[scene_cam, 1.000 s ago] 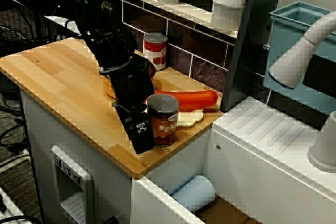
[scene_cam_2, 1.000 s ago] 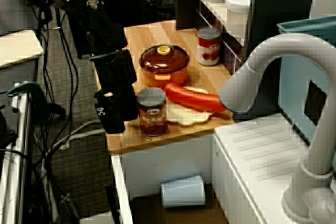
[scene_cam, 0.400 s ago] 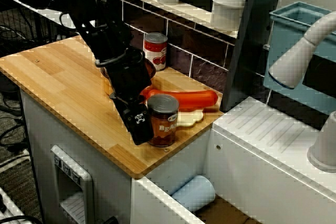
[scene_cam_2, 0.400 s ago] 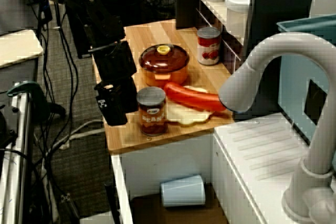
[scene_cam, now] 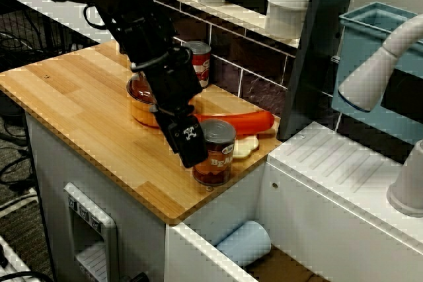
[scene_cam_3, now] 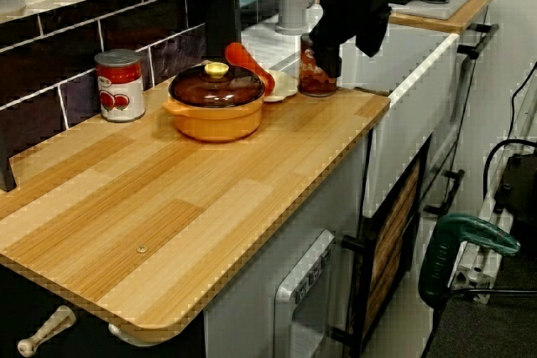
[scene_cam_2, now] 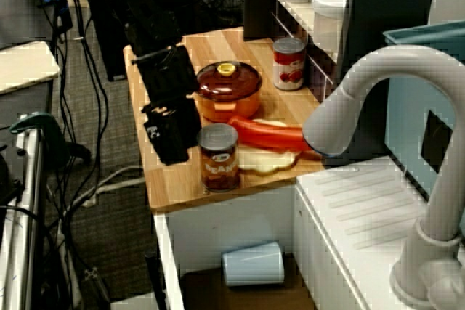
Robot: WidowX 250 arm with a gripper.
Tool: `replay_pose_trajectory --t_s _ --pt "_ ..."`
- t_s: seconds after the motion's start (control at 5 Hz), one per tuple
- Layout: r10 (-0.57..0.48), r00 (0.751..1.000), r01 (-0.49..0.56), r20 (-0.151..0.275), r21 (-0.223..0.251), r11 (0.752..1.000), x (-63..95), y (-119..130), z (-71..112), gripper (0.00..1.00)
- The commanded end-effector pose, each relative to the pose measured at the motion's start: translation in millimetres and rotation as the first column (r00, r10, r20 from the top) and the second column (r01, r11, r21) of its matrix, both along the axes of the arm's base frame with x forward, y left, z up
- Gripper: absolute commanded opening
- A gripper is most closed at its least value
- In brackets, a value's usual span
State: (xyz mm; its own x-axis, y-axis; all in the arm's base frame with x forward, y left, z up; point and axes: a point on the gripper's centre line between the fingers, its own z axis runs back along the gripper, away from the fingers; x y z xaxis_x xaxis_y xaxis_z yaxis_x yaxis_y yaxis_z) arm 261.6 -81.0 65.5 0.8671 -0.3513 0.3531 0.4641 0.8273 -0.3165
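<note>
My black gripper (scene_cam: 192, 144) (scene_cam_2: 172, 152) (scene_cam_3: 348, 52) hangs low over the front right corner of the wooden counter (scene_cam: 79, 107). It presses against the left side of a brown bean can (scene_cam: 217, 156) (scene_cam_2: 220, 161) (scene_cam_3: 315, 73), which stands upright near the counter's edge. In the side view the two fingers stand apart, and I see nothing between them. Just behind the arm sits an orange pot (scene_cam_2: 227, 91) (scene_cam_3: 216, 102) with a dark lid. A long red vegetable (scene_cam: 244, 122) (scene_cam_2: 272, 134) lies on a cream plate (scene_cam: 246, 146) beside the can.
A red tomato can (scene_cam: 200, 57) (scene_cam_3: 119, 85) stands by the tiled back wall. Jars line the shelf (scene_cam: 238, 14) above. A white sink and grey faucet (scene_cam_2: 363, 99) lie to the right. A pale blue cup (scene_cam: 244, 242) lies below the counter.
The gripper swung from the counter's front edge in toward the bean can. The can has shifted a little to the right, toward the sink side.
</note>
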Motion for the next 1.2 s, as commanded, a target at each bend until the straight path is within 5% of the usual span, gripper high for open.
replay_pose_trajectory --t_s 0.0,0.4,0.8,1.0 --pt "-0.041 0.999 0.042 0.020 -0.039 0.998 8.7 -9.9 -1.7 1.00" --pt "-0.092 0.995 0.088 -0.035 -0.110 0.990 -0.4 -18.8 -7.6 1.00" --pt "-0.117 0.989 0.105 -0.088 -0.131 0.986 4.9 -25.4 -18.6 1.00" --pt "-0.101 0.993 0.092 -0.066 -0.121 0.988 7.4 -18.3 -13.0 1.00"
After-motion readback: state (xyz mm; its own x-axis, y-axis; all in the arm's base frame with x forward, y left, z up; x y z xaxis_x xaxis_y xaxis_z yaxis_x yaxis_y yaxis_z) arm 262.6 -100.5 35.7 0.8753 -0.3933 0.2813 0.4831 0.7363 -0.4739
